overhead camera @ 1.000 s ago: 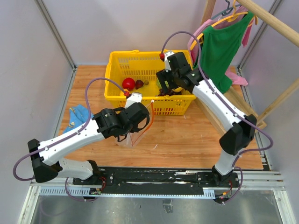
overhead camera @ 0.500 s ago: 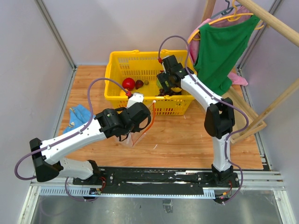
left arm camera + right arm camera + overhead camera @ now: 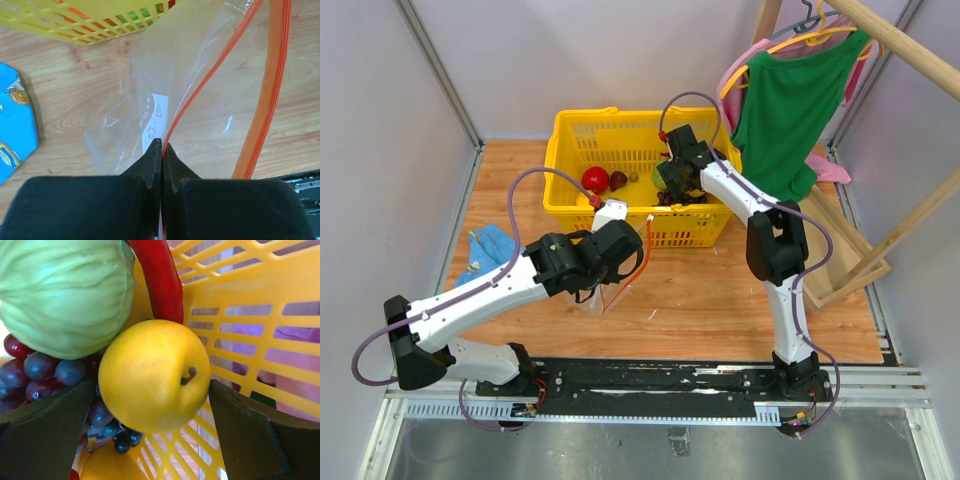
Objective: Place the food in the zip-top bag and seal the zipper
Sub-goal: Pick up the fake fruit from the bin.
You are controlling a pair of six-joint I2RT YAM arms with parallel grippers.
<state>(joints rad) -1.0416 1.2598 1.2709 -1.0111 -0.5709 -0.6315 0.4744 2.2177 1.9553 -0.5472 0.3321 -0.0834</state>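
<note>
right now the yellow fruit (image 3: 150, 372) lies squarely between the wide-spread fingers of the right hand (image 3: 152, 407), down in the basket (image 3: 570, 135). the left hand (image 3: 161, 150) is clenched on the bag (image 3: 165, 65), well above the worktop (image 3: 720, 300) just in front of the basket.

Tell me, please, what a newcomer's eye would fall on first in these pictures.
The bright yellow basket at the far side of the table draws the eye first. Inside it the right gripper stands with jaws open on either side of a round yellow fruit. In front of the basket the left gripper, jaws shut, pinches the see-through zip-top bag.
</note>
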